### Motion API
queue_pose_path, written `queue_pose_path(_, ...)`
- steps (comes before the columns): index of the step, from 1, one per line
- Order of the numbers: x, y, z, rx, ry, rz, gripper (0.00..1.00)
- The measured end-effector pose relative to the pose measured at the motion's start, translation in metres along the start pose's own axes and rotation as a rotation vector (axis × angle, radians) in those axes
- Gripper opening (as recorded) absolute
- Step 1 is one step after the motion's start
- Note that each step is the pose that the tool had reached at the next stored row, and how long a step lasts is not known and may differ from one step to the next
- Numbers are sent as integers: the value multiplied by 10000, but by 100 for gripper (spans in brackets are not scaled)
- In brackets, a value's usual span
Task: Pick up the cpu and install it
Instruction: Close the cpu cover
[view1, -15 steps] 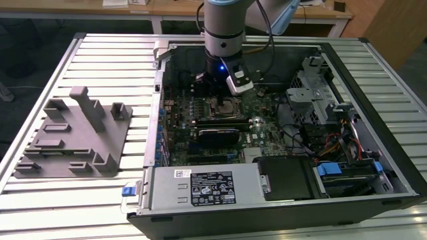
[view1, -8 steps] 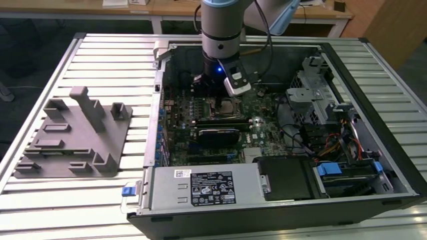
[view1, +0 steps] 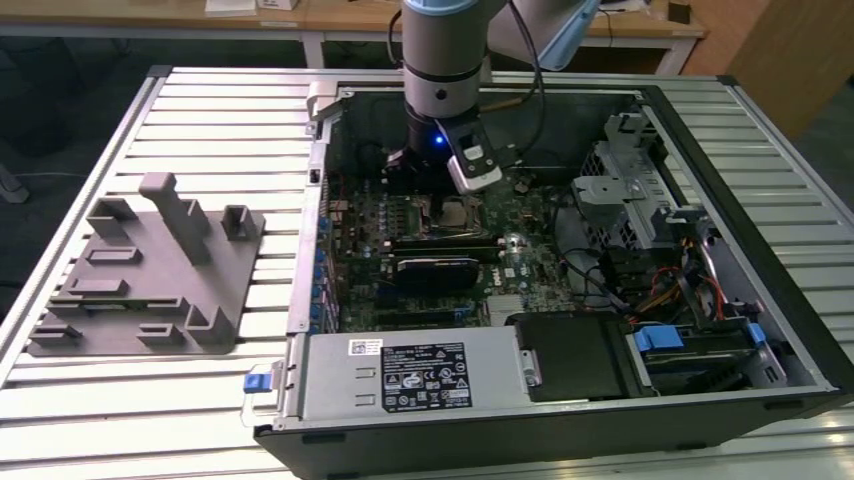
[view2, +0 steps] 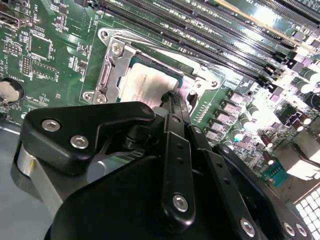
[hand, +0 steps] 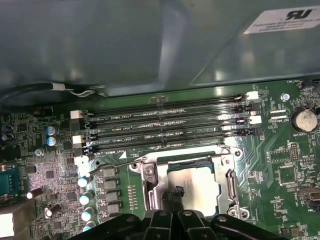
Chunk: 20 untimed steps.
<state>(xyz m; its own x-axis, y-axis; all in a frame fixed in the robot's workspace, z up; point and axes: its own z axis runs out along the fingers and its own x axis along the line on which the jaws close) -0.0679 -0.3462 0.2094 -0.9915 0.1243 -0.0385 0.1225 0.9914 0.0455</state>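
Fingers together over socketed cpu

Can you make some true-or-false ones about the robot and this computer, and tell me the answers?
1. The cpu sits in the socket on the green motherboard. True.
2. The grey holder block is inside the computer case. False: it lies outside the case on the slatted table, at the exterior view's left.
3. The gripper is down inside the case, close over the cpu. True.
4. The case is closed up with its side panel on. False: it lies open, so the motherboard shows.
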Motion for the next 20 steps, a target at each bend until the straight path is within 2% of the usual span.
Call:
queue_pose_path(13,83,-13,50,-9,13,-265,11)
queue_pose_path(20,100,-16,76,-17,23,-483,11)
